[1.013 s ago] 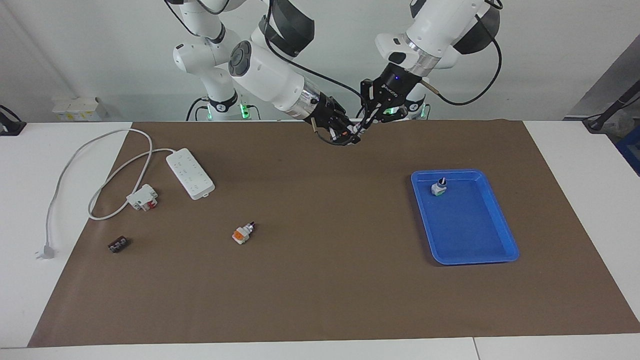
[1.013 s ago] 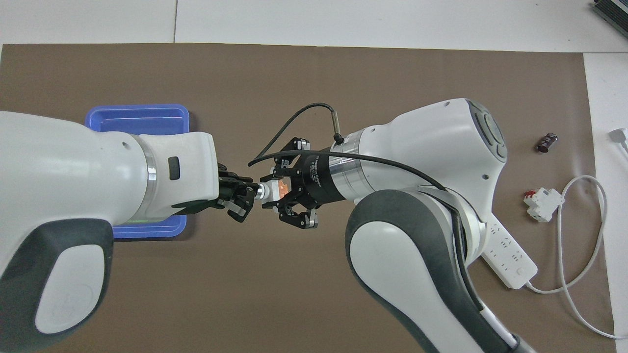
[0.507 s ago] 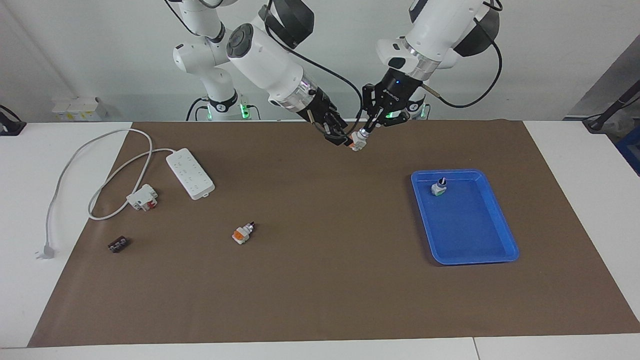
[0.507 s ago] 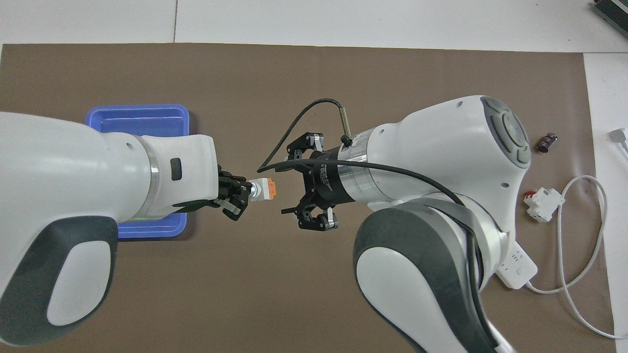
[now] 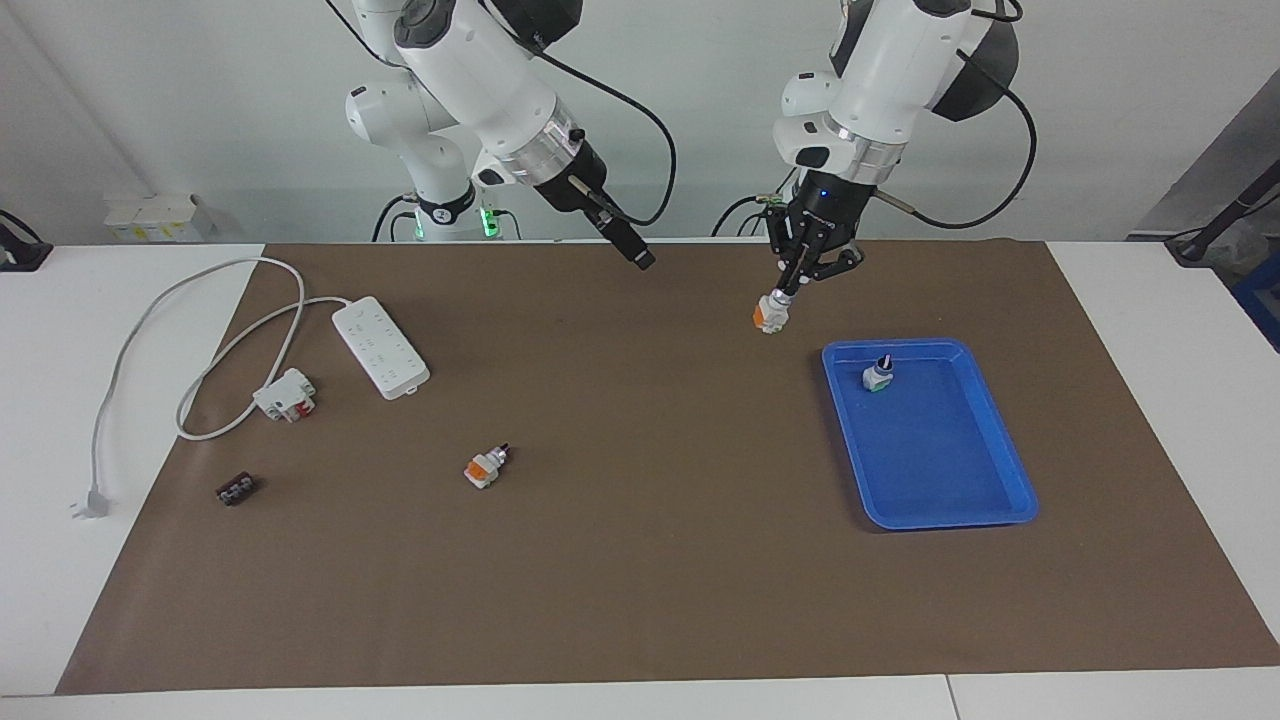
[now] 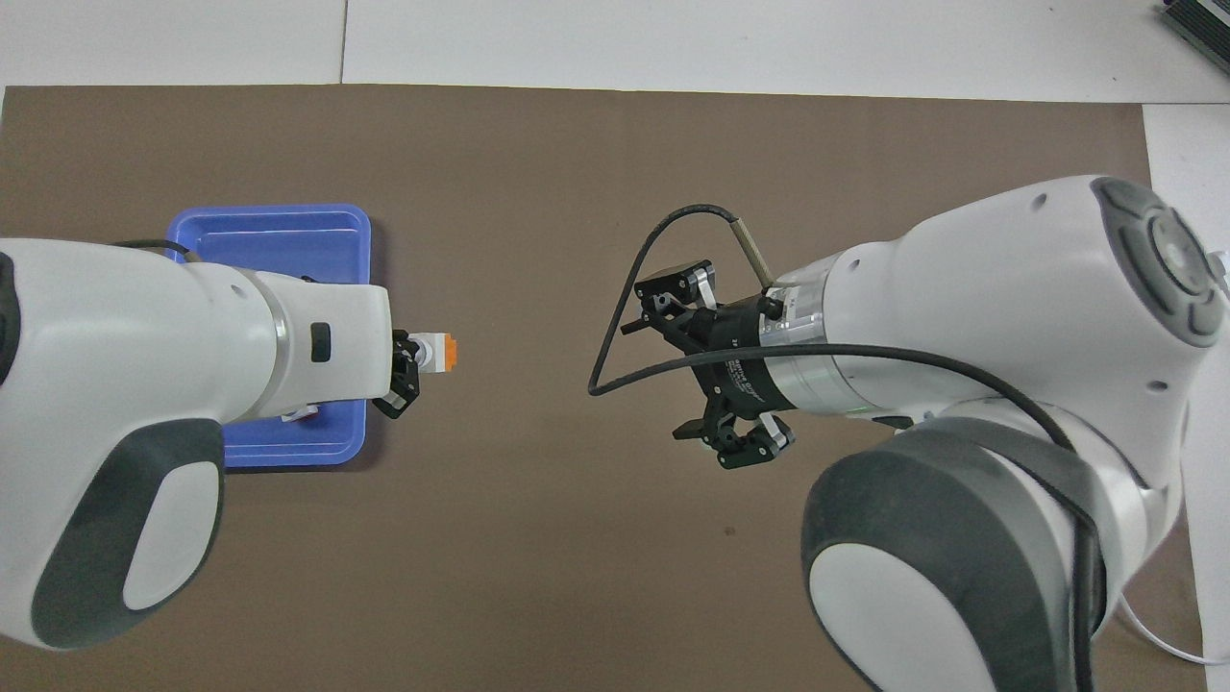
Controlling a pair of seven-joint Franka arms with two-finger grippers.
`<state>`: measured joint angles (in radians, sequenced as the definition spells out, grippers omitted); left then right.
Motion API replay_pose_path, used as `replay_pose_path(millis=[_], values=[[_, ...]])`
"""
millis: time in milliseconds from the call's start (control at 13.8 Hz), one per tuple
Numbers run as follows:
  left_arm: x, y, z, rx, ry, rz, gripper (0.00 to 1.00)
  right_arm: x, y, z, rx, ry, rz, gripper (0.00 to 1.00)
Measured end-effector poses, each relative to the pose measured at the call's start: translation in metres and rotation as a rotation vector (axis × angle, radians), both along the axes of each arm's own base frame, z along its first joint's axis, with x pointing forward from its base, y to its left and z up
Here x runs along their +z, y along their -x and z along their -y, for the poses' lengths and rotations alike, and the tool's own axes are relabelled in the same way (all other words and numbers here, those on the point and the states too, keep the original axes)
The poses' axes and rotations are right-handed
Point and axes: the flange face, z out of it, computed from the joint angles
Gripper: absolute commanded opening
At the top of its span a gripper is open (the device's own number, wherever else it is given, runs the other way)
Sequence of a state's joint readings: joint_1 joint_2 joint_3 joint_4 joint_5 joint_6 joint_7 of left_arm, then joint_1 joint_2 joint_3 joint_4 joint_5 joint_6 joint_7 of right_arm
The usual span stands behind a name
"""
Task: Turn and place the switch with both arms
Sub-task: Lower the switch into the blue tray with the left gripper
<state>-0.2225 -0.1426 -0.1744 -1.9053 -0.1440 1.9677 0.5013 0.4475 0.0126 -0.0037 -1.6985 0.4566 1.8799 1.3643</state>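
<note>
Moved, facing view: both arms have drawn apart since a second ago, when the two grippers met over the robots' edge of the brown paper mat (image 5: 640, 560); the right gripper (image 5: 640, 258) has let go and lifted away, its fingers now spread with nothing between them.
Left gripper, facing view: black two-finger left gripper (image 5: 797, 283) is clamped on the small rotary switch with white body and orange section (image 5: 769, 315), which hangs below its fingertips in the air, over the mat just beside the blue plastic tray (image 5: 1000, 480).
Unchanged, facing view: the green-based switch (image 5: 877, 376) stays in the tray near the robots; a second orange-and-white switch (image 5: 484, 467), the white-and-red block (image 5: 285, 394), the white power strip (image 5: 381, 346) and a small dark part (image 5: 237, 490) lie where they lay.
Moved, overhead view: the right gripper (image 6: 706, 380) now stands well apart from the switch (image 6: 437, 352), fingers wide.
Left gripper, overhead view: the left gripper (image 6: 407, 370) holds the switch, orange end pointing away from it, at the tray's (image 6: 269, 226) edge.
Writing: faint white lettering on the right gripper's body, not readable.
</note>
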Motion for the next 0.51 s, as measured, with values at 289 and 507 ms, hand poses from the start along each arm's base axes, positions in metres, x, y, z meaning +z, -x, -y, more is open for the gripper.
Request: replay_pose_path(millis=[289, 507], values=[[-0.014, -0.011, -0.063, -0.057, -0.096, 0.022, 0.00, -0.005, -0.024, 0.054, 0.230, 0.144, 0.182, 1.00], [-0.017, -0.019, -0.101, -0.089, -0.136, 0.029, 0.00, -0.007, -0.041, 0.116, 0.392, 0.233, 0.247, 1.00]])
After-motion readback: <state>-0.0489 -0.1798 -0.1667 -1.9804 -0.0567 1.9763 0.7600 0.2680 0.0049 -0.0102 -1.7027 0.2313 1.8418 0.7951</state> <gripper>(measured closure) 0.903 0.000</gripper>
